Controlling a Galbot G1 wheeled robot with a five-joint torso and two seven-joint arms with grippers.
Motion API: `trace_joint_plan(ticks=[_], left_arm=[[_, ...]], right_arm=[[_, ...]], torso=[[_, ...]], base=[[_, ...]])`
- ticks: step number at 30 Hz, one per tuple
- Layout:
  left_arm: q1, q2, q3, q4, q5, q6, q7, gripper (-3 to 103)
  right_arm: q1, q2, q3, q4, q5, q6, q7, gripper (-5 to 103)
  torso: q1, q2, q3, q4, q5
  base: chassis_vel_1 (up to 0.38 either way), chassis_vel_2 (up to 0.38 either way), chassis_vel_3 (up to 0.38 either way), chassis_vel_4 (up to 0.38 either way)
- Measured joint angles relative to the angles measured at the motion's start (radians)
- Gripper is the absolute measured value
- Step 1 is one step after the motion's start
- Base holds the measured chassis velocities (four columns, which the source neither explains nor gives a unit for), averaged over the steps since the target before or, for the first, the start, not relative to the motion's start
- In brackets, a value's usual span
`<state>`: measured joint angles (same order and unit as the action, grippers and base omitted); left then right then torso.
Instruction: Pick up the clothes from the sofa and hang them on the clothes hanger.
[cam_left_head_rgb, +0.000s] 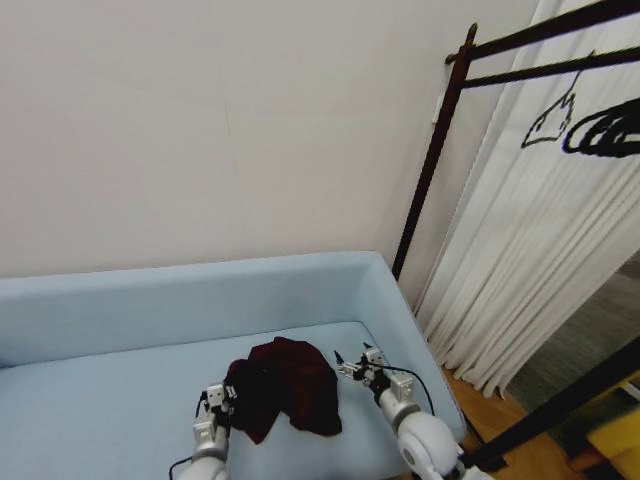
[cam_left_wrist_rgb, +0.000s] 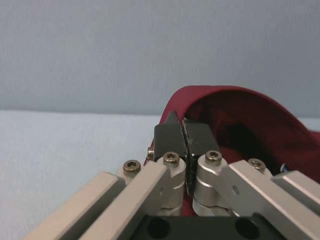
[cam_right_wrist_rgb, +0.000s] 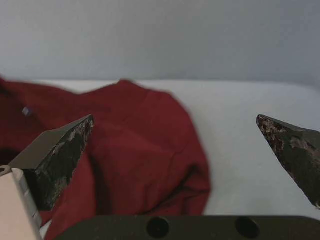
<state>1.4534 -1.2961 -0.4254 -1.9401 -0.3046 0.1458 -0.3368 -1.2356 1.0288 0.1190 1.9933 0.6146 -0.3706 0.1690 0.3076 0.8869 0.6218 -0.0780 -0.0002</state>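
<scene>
The left gripper (cam_left_head_rgb: 222, 398) sits low over the sofa seat at the left edge of the dark red garment (cam_left_head_rgb: 290, 390). In the left wrist view, its black fingertips (cam_left_wrist_rgb: 172, 137) are pressed flat together against the raised fold of the red cloth (cam_left_wrist_rgb: 240, 120). Whether any fabric is caught between them cannot be told.

The right gripper (cam_left_head_rgb: 352, 368) is at the garment's right edge, just beside it. Its two worn, dark fingertips (cam_right_wrist_rgb: 70, 145) are spread wide apart with nothing between them. In the right wrist view, the red cloth (cam_right_wrist_rgb: 135, 140) lies rumpled beyond that gap, over the pale seat (cam_right_wrist_rgb: 240, 125).

The garment lies in a crumpled heap on the seat of the light blue sofa (cam_left_head_rgb: 120, 310), towards its right end and between the two grippers. A small pale tag (cam_right_wrist_rgb: 26, 111) shows on the cloth in the right wrist view, too small to read.

To the right of the sofa stands a dark wooden clothes rack (cam_left_head_rgb: 430, 150) with its rails running across the top. A black hanger (cam_left_head_rgb: 600, 130) hangs from a rail in front of a white curtain (cam_left_head_rgb: 520, 270).
</scene>
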Motion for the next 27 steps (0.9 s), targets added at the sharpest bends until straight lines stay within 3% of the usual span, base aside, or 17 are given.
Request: trace_joint_plan(ticks=[4,12,19,27], left_arm=[[-0.028,0.022,-0.004,-0.011,-0.026,0.014,-0.001,0],[-0.079,0.037,0.023,0.005,-0.050,0.029,-0.002,0],[-0.089,0.032,0.036,0.015,-0.051,0.030,-0.001,0],[-0.083,0.033,0.032,-0.001,-0.054,0.032,-0.001,0]], right_arm=[[0.060,0.000,-0.094,-0.052,0.092,-0.012,0.018,100],[0.128,0.078,-0.255,-0.126,0.237,-0.049,0.066,100],[0.138,0.112,-0.308,-0.209,0.197,-0.045,0.067,103],[0.166,0.147,-0.322,-0.311,0.110,0.005,0.047,99]], torso=[[0.000,0.000,0.000,0.0003,0.0000],[0.000,0.000,0.000,0.0002,0.0001],[0.000,0.000,0.000,0.0000,0.0001],[0.000,0.000,0.000,0.0001,0.0002]], base=[[0.000,0.000,0.000,0.000],[0.000,0.000,0.000,0.000],[0.000,0.000,0.000,0.000],[0.000,0.000,0.000,0.000]])
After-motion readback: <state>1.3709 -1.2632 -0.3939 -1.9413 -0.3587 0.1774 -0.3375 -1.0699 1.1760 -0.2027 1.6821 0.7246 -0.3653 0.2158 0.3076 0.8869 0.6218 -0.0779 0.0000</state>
